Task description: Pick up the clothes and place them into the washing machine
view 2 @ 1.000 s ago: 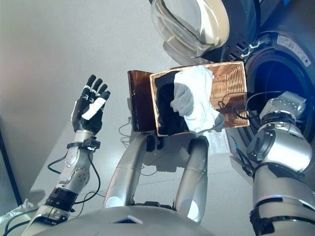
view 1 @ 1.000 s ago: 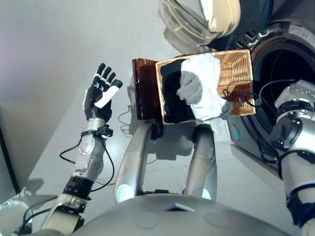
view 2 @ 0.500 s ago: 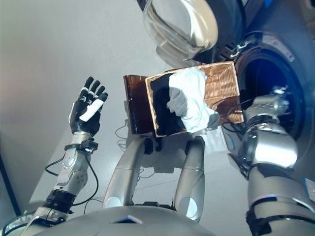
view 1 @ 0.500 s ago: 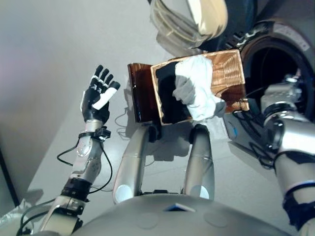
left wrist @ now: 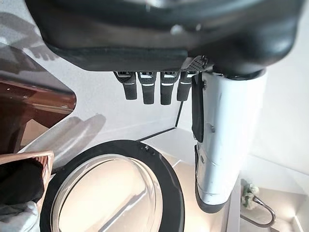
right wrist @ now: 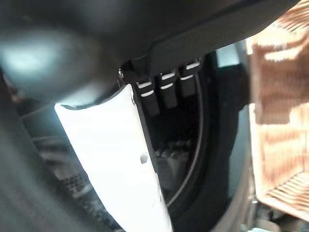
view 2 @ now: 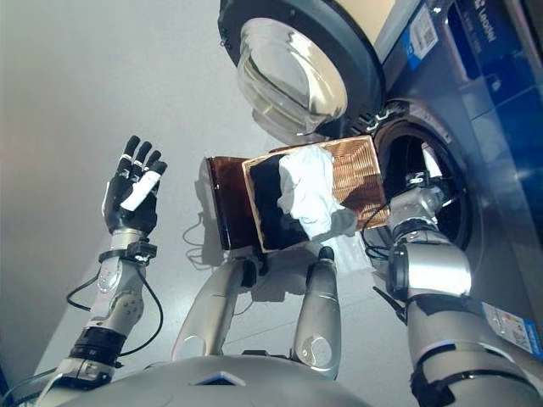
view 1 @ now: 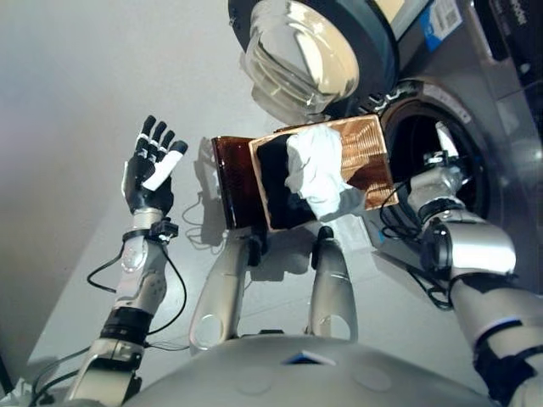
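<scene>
White cloth [view 1: 312, 170] half-hides dark garment [view 1: 276, 182] | left hand [view 1: 148, 170] fingers spread | right hand [right wrist: 145, 159] fingers straight, empty

Silver-grey arms, dark hands [view 1: 146, 174], white thumb covers

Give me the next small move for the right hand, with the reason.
Probably draw the right hand back out of the washing machine's drum opening and across to the basket. Its fingers look straight and hold nothing, while the white cloth and a dark garment lie in the basket. The door stands open; the left hand is raised, open and idle.
</scene>
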Available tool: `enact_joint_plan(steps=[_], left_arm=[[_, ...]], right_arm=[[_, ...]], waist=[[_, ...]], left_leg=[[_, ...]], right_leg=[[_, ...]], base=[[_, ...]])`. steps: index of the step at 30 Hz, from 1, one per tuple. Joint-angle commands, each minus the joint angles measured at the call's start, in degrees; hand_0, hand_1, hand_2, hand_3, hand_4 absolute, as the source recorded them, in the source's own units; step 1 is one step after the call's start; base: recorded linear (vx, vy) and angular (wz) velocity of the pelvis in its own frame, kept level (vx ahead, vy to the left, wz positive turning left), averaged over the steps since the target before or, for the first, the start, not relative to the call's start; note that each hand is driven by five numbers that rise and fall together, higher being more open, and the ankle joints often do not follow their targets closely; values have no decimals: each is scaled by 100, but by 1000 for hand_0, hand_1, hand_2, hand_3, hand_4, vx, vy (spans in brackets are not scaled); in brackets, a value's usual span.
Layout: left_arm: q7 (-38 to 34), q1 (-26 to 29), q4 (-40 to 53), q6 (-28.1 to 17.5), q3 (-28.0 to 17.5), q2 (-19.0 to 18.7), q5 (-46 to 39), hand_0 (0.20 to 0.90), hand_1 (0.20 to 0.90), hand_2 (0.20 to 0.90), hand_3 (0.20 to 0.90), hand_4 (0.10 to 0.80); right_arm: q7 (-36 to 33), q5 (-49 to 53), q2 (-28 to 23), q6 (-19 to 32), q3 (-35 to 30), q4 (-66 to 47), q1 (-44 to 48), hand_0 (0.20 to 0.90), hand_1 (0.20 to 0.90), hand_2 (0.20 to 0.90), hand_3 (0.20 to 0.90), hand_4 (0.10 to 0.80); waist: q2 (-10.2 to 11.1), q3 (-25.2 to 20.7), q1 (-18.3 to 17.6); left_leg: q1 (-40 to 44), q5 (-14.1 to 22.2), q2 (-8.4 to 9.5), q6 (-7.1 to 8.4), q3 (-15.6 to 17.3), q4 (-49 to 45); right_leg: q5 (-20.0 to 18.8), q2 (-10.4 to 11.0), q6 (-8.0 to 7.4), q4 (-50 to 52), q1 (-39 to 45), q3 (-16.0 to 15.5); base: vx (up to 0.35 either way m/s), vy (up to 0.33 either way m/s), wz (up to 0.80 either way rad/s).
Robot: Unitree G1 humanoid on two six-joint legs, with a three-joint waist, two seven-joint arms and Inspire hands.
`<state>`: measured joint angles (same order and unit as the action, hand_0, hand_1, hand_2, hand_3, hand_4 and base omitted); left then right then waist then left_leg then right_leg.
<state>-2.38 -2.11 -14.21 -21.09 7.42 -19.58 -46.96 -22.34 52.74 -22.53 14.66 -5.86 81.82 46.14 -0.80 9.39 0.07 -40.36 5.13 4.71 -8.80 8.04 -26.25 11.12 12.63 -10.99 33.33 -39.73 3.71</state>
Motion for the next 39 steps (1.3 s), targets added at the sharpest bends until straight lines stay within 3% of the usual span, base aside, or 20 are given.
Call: enact_joint_plan(steps=[1,3,4,5,10,22,30,34,36,39], left_arm=[[210,206,213,-698,-437,-11,262,900,900,900,900,800],[125,266,-80,-723,-509,28,456,900,900,900,900,800],[124,264,-80,-724,-508,27,457,900,900,900,900,800],[126,310,-305,-732,-572,88,521,900,900,900,900,800],[209,322,-389,-765,-667,197,551,900,900,900,900,800],[347,226,-744,-666,-577,379,699,900,900,900,900,800],[389,229,-730,-641,-503,459,579,900,900,900,900,800],[364,306,-454,-677,-457,400,566,900,900,900,900,800],[340,329,-361,-684,-417,439,569,900,900,900,900,800],[342,310,-302,-673,-411,447,554,900,900,900,900,800]], right_arm=[[105,-960,-169,275,494,-278,-109,900,900,900,900,800],[134,-1670,56,218,866,-658,-534,900,900,900,900,800],[128,-1675,59,215,864,-666,-541,900,900,900,900,800],[270,-2361,147,151,1309,-919,-827,900,900,900,900,800],[594,-2997,141,162,1747,-1431,-1431,900,900,900,900,800],[1095,-2901,477,249,1765,-1386,-2226,900,900,900,900,800],[1341,-2162,757,489,1702,-1804,-2359,900,900,900,900,800],[1256,-2090,617,612,1680,-2473,-2419,900,900,900,900,800],[1292,-2033,528,665,1642,-2829,-2551,900,900,900,900,800],[1327,-1984,471,688,1651,-2948,-2572,900,900,900,900,800]], waist=[[-27,-215,27],[67,-191,-45],[66,-177,-46],[118,-174,-78],[202,-144,-134],[278,-337,-112],[252,-194,-99],[216,90,-121],[186,187,-132],[182,189,-138]], left_leg=[[637,570,-149,526,-210,296],[968,223,-208,577,-177,724],[993,216,-207,577,-181,740],[1218,76,-248,643,-194,984],[1484,-74,-275,704,-261,1245],[2169,-575,-446,945,-466,2227],[2094,-469,-468,932,-588,1953],[1349,-130,-393,858,-668,845],[929,58,-362,863,-760,250],[735,190,-368,879,-799,-31]], right_leg=[[-978,-128,544,-984,145,-133],[-1328,-134,517,-1569,553,-231],[-1335,-134,517,-1586,581,-237],[-1432,-166,493,-1820,789,-279],[-1514,-180,482,-2052,1077,-355],[-1612,-289,432,-2784,1805,-630],[-1418,-324,492,-2371,1663,-695],[-1019,-344,631,-1270,1024,-604],[-714,-318,741,-693,725,-716],[-566,-290,764,-408,567,-764]], base=[[-33,-57,-11],[45,-84,-8],[89,-95,-11],[35,-47,-20],[36,-56,-8],[50,-46,6],[1,-23,7],[-109,-20,20],[-76,-60,49],[-13,-51,38]])
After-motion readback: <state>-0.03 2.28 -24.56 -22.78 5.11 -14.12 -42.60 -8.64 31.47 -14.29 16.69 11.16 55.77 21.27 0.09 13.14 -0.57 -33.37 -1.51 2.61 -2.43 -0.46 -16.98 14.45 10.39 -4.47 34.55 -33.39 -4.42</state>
